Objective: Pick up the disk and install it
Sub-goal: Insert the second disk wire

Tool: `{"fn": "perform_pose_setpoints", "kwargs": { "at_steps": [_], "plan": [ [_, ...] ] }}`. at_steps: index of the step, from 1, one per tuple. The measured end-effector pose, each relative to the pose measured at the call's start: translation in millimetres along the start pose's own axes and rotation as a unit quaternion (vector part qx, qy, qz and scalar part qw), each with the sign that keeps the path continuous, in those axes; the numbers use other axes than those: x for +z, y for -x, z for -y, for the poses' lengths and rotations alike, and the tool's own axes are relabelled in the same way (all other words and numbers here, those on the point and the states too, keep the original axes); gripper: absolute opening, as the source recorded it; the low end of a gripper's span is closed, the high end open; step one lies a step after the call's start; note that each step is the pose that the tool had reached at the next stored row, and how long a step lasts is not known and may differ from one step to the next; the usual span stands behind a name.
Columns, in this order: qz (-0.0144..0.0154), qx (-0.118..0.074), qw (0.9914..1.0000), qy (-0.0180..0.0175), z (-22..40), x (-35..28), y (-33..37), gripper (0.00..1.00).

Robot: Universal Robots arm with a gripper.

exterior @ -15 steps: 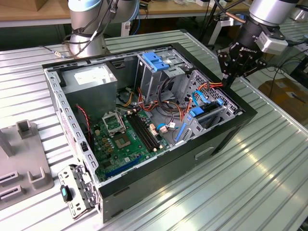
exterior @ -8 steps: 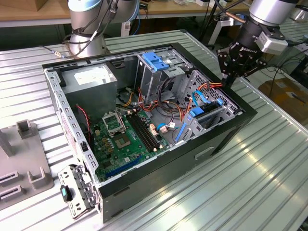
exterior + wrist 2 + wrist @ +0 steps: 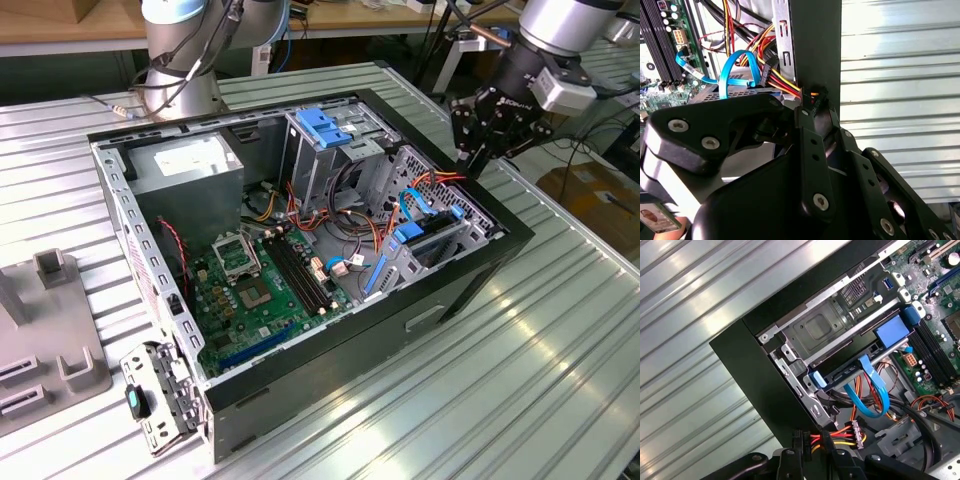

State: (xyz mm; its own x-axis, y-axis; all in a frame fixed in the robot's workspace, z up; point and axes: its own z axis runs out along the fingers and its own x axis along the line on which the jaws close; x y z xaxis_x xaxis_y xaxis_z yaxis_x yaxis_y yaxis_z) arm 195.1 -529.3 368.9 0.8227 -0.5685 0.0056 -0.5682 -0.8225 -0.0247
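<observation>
Observed open black computer case [image 3: 480, 270] lying on ribbed metal counter [image 3: 500, 400]. Located flat disk edged by a bright blue plastic frame [image 3: 430, 240] inside grey metal drive cage at the case's end toward the exterior view's right, apart from the arm. Noted looped flat blue data cable [image 3: 867, 395] just beside that cage. Found black end effector [image 3: 487, 140] [image 3: 814, 100] [image 3: 810, 437] at the case's black wall, next to bundled red, yellow and black wires [image 3: 837, 435]. Found it slightly open.
</observation>
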Motion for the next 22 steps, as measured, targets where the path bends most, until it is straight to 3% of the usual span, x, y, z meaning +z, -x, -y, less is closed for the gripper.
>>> {"fn": "perform_pose_setpoints", "kwargs": {
  "at_steps": [13, 16, 22],
  "plan": [
    [0.0005, -0.005, 0.99999, -0.0005, 0.6, 0.0, -2.9, 0.28],
    [0.0004, -0.005, 0.99999, -0.0005, 0.5, 0.0, -2.9, 0.16],
    [0.0005, -0.005, 0.99999, -0.0005, 0.4, 0.0, -3.0, 0.16]
  ]
}}
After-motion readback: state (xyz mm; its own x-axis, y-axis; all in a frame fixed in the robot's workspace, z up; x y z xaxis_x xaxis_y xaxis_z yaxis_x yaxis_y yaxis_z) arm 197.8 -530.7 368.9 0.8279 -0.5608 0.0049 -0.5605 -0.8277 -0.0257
